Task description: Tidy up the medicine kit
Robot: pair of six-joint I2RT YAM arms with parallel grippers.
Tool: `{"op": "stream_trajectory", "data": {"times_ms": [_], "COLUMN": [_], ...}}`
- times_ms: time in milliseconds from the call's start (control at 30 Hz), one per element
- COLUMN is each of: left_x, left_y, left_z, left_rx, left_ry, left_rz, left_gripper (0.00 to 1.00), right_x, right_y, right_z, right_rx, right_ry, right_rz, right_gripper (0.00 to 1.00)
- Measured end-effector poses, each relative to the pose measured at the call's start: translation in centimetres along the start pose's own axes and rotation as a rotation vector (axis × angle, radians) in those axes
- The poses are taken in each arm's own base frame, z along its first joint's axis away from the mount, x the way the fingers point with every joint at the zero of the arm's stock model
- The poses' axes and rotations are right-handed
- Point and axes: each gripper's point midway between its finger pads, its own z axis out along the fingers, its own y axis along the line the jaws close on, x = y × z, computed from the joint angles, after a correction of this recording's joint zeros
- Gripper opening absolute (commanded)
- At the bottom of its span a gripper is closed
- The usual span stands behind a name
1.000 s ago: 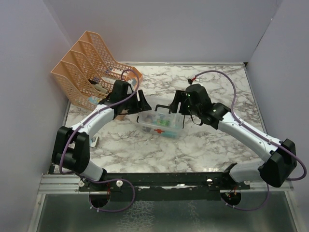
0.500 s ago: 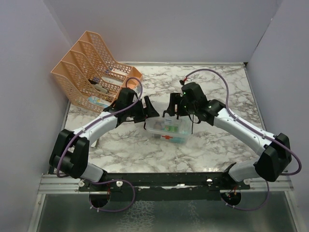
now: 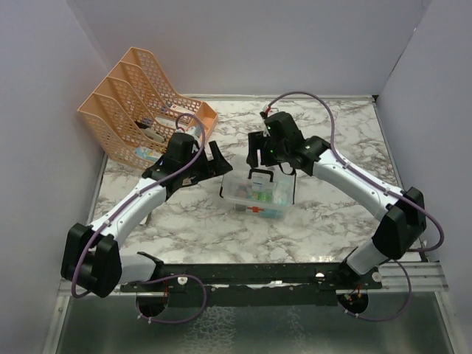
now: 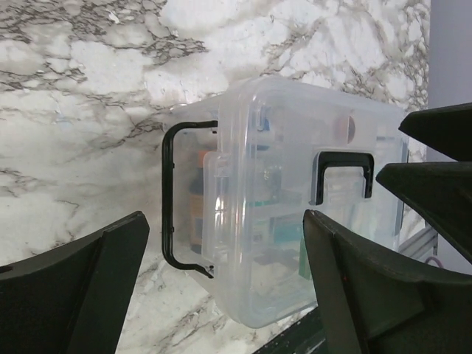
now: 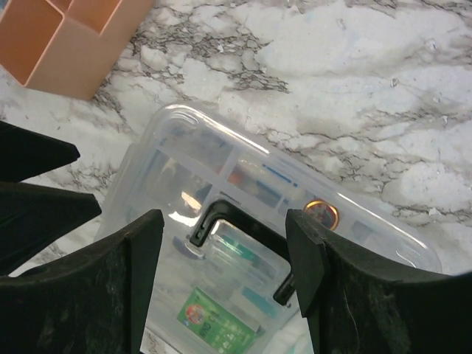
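Note:
The medicine kit (image 3: 258, 195), a small clear lidded box with a red cross on its front and packets inside, stands on the marble table with its black handle (image 3: 259, 177) raised. My left gripper (image 3: 214, 164) is open just left of the kit, apart from it; in the left wrist view the kit (image 4: 295, 221) fills the space beyond the spread fingers (image 4: 81, 295). My right gripper (image 3: 258, 150) hovers open behind and above the kit. In the right wrist view the handle (image 5: 243, 221) lies between the two fingers (image 5: 346, 295), untouched.
A peach mesh file rack (image 3: 140, 110) with a few items stands at the back left, and its corner shows in the right wrist view (image 5: 66, 37). The grey enclosure walls close the table's left, right and back. Both arms converge around the kit.
The left gripper has opened wider and drawn back left from the kit. The kit has shifted slightly right and now stands with its handle up. The right gripper has moved back and left.

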Motion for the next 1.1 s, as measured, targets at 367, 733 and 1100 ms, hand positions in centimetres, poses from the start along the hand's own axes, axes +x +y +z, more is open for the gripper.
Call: {"op": "stream_trajectory", "data": {"times_ms": [367,733,1100], "left_x": [1.5,2.6,4.3], "left_y": [4.5,3.9,2.9], "left_z": [0.7,0.6,1.1], "left_rx": [-0.032,0.101,0.231], "left_ry": [-0.048,-0.030,0.057], "left_rz": [-0.106,-0.157,-0.306], "left_gripper": [0.99,0.99,0.99], "right_x": [2.2,3.5,3.7], "right_y": [2.9,1.7,1.7], "right_z": [3.7,3.7,3.9], "right_rx": [0.031,0.076,0.085], "right_ry": [0.123,0.192,0.198], "right_rz": [-0.131,-0.248,-0.265], "right_gripper": [0.84,0.91,0.91]}}
